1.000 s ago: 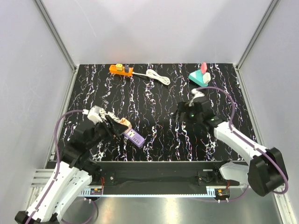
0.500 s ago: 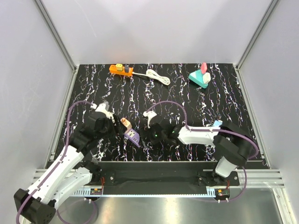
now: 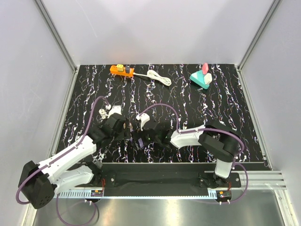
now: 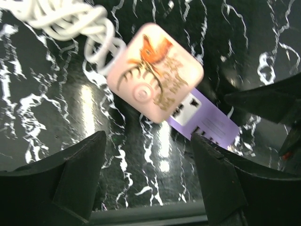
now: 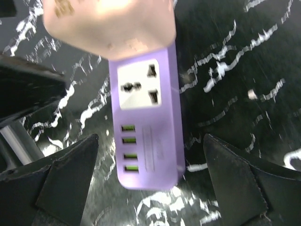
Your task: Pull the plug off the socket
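Lining up the grasp low in the middle of the bench [image 3: 197, 108], I have both claws spread and empty, left claw [image 4: 148, 143] facing the pink plug [image 4: 155, 70], right claw [image 5: 150, 141] astride the purple socket [image 5: 146, 117]; next, I judge, clamp each and pull apart.

Right gripper [image 3: 142, 134] swings in from right-centre of the table to the purple socket [image 5: 146, 113], now straddling it. Left gripper [image 3: 123, 129] drops and turns, its arm stretched out lower, now facing the pink plug [image 4: 155, 73] from the other side. Socket was plain in the top view before, now mostly hidden under both grippers.
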Motion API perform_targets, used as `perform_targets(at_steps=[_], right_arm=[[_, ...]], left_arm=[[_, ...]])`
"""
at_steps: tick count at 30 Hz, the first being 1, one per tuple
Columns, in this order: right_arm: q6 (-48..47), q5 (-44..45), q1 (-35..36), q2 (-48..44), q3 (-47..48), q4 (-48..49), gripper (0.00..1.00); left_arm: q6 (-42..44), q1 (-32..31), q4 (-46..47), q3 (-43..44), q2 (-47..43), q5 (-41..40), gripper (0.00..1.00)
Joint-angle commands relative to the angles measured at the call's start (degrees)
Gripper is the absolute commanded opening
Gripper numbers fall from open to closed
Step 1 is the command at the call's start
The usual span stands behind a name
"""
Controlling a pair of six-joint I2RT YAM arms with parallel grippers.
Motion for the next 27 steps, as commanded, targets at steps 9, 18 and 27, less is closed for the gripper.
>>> perform_targets(at_steps=[9, 18, 27], right_arm=[[-0.32, 5.52, 1.06, 5.33, -4.4, 13.07, 1.0], [0.38, 6.49, 1.06, 4.36, -5.72, 14.3, 0.83], [-0.67, 5.62, 1.06, 6.03, -4.93, 14.56, 0.69]], left_arm=[[8.11, -0.24, 9.8, 3.22, 6.59, -3.07, 0.77], [10.83, -0.07, 15.95, 2.69, 9.66, -2.28, 0.76], [12.86, 0.81, 18.15, 3.49, 14.15, -1.58, 0.72]])
